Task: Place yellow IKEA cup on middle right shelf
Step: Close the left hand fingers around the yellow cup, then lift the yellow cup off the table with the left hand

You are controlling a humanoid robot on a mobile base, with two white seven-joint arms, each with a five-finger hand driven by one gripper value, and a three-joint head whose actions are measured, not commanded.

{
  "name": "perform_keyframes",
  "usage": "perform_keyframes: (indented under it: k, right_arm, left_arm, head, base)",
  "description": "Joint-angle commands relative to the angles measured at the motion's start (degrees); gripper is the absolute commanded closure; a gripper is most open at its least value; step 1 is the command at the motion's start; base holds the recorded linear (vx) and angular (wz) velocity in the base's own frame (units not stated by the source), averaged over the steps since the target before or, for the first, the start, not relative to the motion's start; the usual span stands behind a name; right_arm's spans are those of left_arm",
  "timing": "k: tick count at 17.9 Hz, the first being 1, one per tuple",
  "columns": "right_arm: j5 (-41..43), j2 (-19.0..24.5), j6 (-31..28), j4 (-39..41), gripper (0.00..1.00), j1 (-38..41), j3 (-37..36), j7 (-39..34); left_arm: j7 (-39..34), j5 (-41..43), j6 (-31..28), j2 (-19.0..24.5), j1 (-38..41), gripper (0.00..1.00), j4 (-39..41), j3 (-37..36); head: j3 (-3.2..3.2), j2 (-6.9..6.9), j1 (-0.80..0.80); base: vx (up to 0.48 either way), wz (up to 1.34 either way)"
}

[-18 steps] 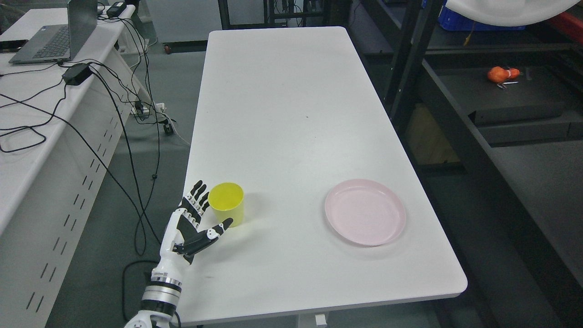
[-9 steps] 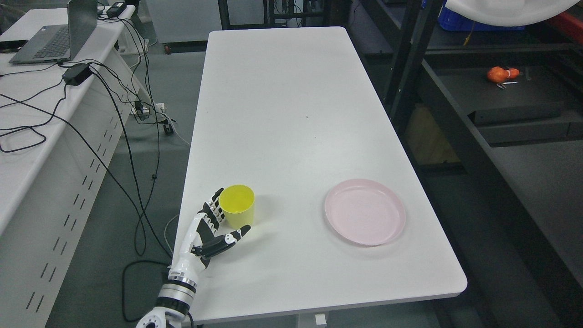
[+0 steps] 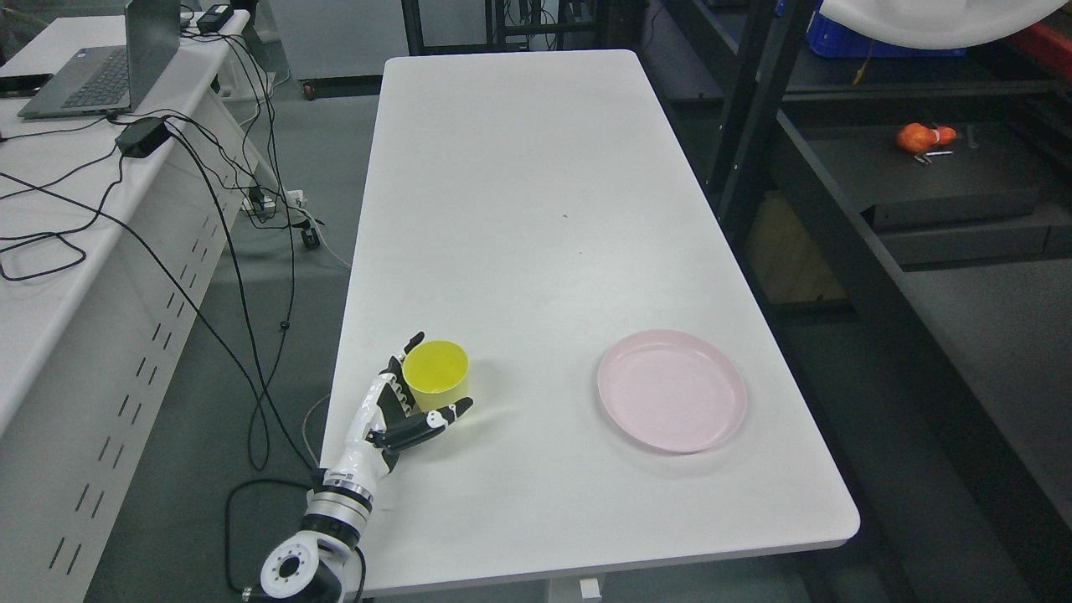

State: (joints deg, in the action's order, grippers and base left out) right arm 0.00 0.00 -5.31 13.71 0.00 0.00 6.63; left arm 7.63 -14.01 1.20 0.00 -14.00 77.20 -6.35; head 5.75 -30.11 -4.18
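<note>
Left robot hand [image 3: 400, 410] cupped around yellow cup [image 3: 435, 375], upright.

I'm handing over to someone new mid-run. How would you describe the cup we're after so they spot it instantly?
Find the long white table. At its near left corner stands a small yellow plastic cup, upright and open-topped, with the robot's left hand wrapped around it. The round pink plate to its right is flat; the cup is the table's only yellow item.
</note>
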Motion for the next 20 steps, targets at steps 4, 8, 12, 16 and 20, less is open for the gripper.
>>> perform_keyframes:
  k: [4, 8, 12, 16, 20]
  right_arm:
    - [1.41, -1.00, -0.05, 0.00, 0.00, 0.79, 0.97, 0.04]
    - [1.41, -1.00, -0.05, 0.00, 0.01, 0.79, 0.97, 0.04]
    - [1.41, -1.00, -0.05, 0.00, 0.01, 0.79, 0.97, 0.04]
    - [1.41, -1.00, -0.05, 0.00, 0.01, 0.79, 0.97, 0.04]
    - [1.41, -1.00, -0.05, 0.00, 0.01, 0.79, 0.97, 0.04]
  left_arm:
    - [0.02, 1.00, -1.47, 1.00, -5.08, 0.22, -8.91, -1.39]
    - [-0.16, 0.74, -0.51, 1.00, -4.99, 0.47, -8.91, -1.12]
    - [-0.42, -1.10, 4.93, 1.00, -4.64, 0.88, -8.91, 1.07]
    - [-0.07, -3.57, 11.53, 1.00, -1.93, 1.00, -1.04, 1.52]
    - [0.02, -4.71, 12.33, 1.00, 2.65, 1.00, 18.22, 1.17]
  head:
    - [0.00, 0.00, 0.00]
    - [0.00, 0.00, 0.00]
    - [0.00, 0.00, 0.00]
    - [0.00, 0.00, 0.00]
    - [0.00, 0.00, 0.00]
  base:
    - [0.000, 0.00]
    - [0.000, 0.00]
    - [0.000, 0.00]
    - [-0.006, -0.03]
    - [0.000, 0.01]
